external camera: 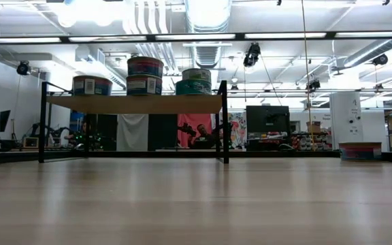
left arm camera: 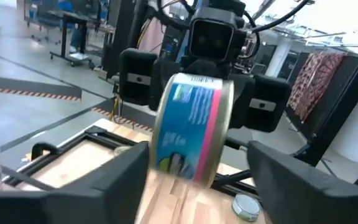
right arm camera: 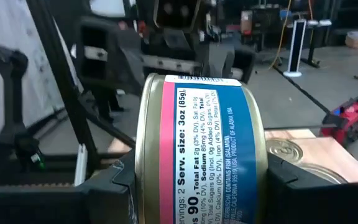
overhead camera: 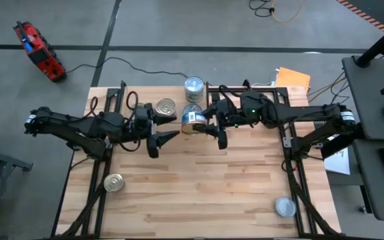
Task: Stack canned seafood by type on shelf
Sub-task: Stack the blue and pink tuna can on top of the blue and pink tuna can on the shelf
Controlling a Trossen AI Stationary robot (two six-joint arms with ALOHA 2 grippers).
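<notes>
Blue-label tin (right arm camera: 201, 152) filling view, right hand (overhead camera: 211, 126) clenching it above worktop (overhead camera: 199, 187); left hand (overhead camera: 160, 140) hanging released, facing it.

Right hand (overhead camera: 205, 128) clamped on its load mid-table; left hand (overhead camera: 163, 141) facing, fingers spread

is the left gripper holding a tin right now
No, the left gripper is open and empty; the right gripper grips the blue-label tin.

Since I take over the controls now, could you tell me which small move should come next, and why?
Probably carry the right hand toward the left one: it grips a blue-labelled tin on its side, to be handed over. The left hand waits open.
</notes>
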